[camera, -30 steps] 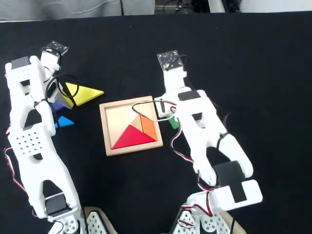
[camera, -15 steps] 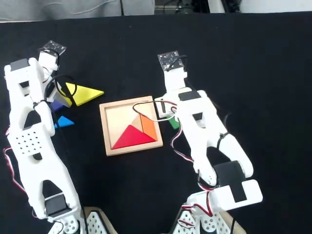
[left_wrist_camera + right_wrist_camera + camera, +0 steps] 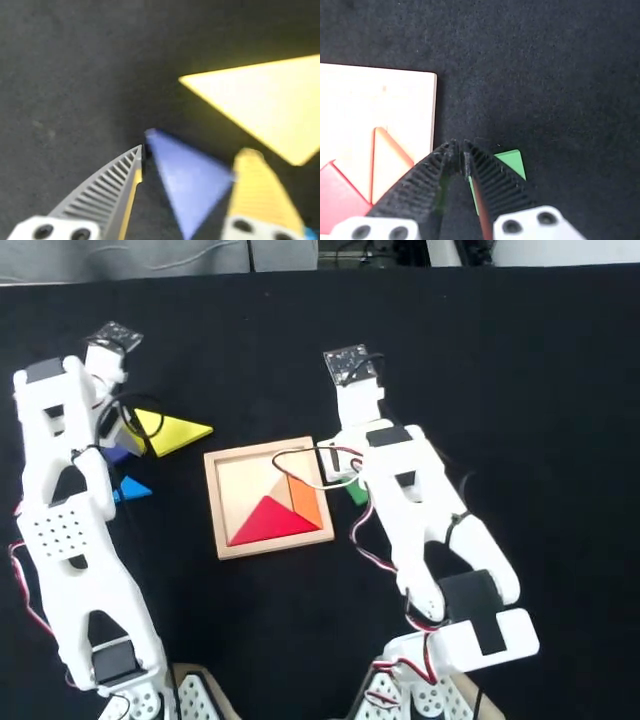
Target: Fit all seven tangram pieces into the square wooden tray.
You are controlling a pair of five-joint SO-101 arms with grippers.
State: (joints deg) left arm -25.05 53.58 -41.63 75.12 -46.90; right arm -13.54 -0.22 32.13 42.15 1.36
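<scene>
Two pieces, the red triangle [image 3: 265,522] and the orange parallelogram [image 3: 305,502], lie in the tray [image 3: 240,480]. Left pincer [image 3: 193,152] is released, jaws spread either side of the blue triangle [image 3: 187,185], near the yellow triangle [image 3: 265,105]. Right pincer [image 3: 459,152] is clenched and empty, beside the green piece [image 3: 512,161] just outside the tray.

A black cloth [image 3: 540,380] covers the table — past its far edge lie a strip of grey fabric [image 3: 150,255] and dark cables [image 3: 400,250].
</scene>
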